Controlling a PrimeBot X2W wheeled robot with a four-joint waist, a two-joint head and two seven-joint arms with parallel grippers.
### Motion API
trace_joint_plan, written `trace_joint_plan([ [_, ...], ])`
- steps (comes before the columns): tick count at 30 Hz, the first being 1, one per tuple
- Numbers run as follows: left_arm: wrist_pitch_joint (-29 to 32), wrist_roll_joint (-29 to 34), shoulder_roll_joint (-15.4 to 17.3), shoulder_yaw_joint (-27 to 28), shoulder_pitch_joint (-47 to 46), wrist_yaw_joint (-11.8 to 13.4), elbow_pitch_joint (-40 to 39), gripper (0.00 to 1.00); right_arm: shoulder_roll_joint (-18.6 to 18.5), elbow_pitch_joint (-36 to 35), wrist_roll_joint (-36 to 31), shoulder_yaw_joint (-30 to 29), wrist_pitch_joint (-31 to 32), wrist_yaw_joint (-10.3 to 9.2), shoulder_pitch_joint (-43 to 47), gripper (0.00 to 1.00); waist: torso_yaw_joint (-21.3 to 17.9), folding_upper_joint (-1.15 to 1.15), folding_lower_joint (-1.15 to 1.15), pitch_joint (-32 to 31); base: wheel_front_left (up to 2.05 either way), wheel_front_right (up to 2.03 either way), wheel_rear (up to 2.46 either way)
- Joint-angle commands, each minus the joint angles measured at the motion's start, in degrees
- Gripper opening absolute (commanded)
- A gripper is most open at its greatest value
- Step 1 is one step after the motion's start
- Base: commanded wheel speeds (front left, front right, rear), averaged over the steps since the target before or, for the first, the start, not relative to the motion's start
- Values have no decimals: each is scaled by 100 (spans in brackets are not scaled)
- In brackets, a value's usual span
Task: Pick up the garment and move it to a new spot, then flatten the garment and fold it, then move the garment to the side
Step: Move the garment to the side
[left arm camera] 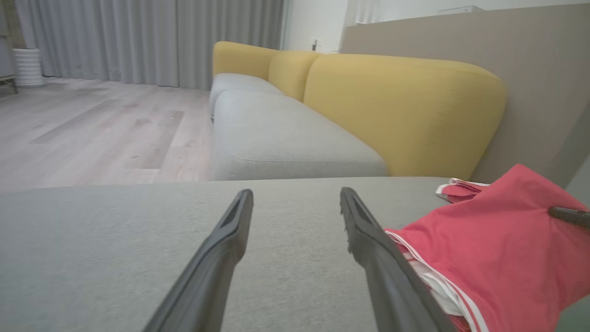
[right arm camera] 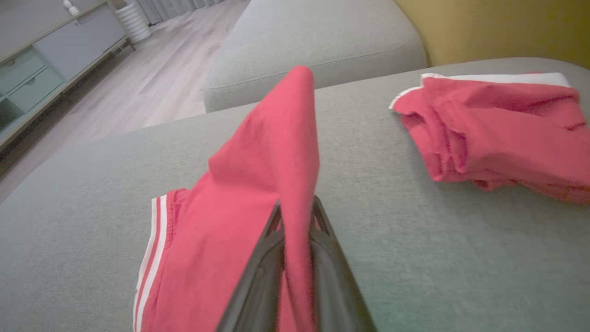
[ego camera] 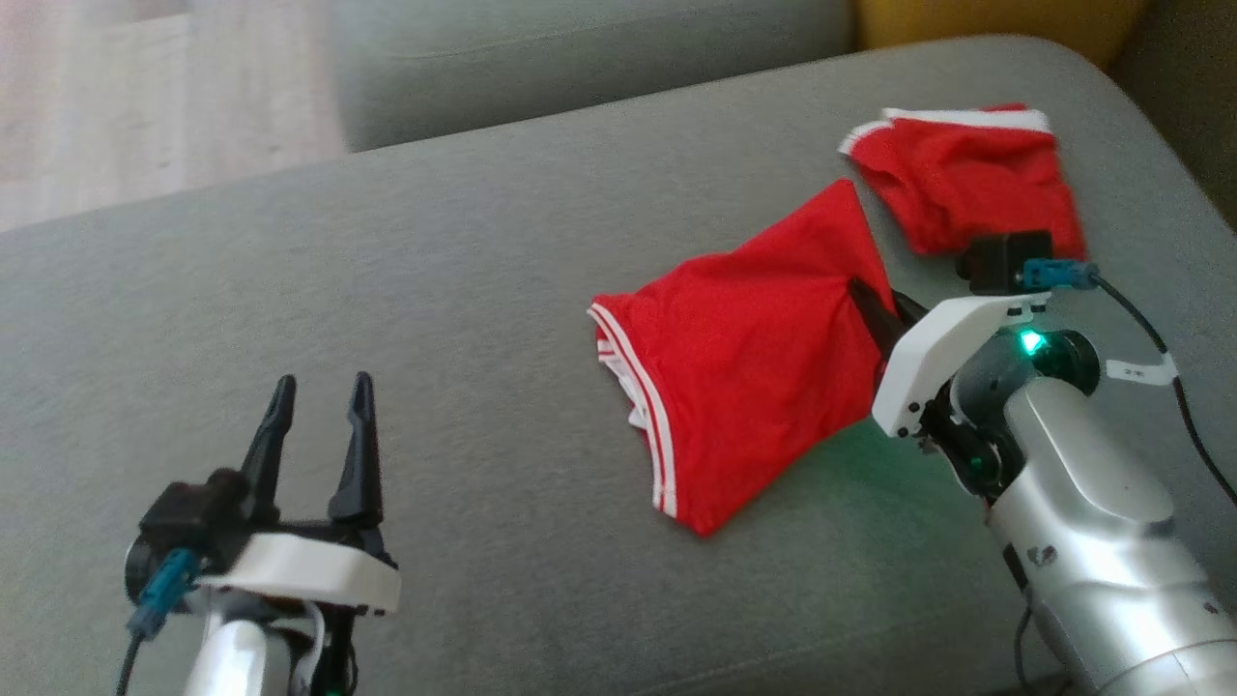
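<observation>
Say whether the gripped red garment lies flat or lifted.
Partly lifted: right gripper shut on a raised fold of the red garment; striped hem rests on the cushion.

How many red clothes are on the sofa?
2. One red garment sits in the middle of the sofa, pinched by the right gripper. The second garment lies crumpled farther back, to the right. Nothing seems hidden.
</observation>
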Motion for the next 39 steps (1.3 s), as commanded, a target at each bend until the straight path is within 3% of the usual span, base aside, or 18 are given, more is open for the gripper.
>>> trace_joint_plan([
  [1,-70,44,10,71,-344,-28,-151,100,-24,-256,44,44,-119,-4,-274,0,-449,0,0,138,0,0,0],
  [9,-70,90,10,-60,-571,-82,-148,100,-65,-424,146,-4,-277,-4,-297,0,-952,0,0,413,0,0,0],
  [21,-70,315,212,-207,-1140,-195,-44,100,-144,-164,287,-42,-465,-4,-1694,0,-672,0,0,1600,0,0,0],
  [29,-70,375,346,-333,-1517,-236,60,100,-757,463,223,-243,-433,-4,-2825,0,-451,0,0,2205,0,0,0],
  [35,-70,407,421,-382,-1627,-243,86,100,-1343,874,139,-617,-518,-4,-3204,0,-425,0,0,2481,0,0,0],
  [39,-63,423,462,-412,-1701,-241,81,100,-1500,1178,-17,-784,-499,-4,-3323,0,-433,0,0,2688,0,0,0],
])
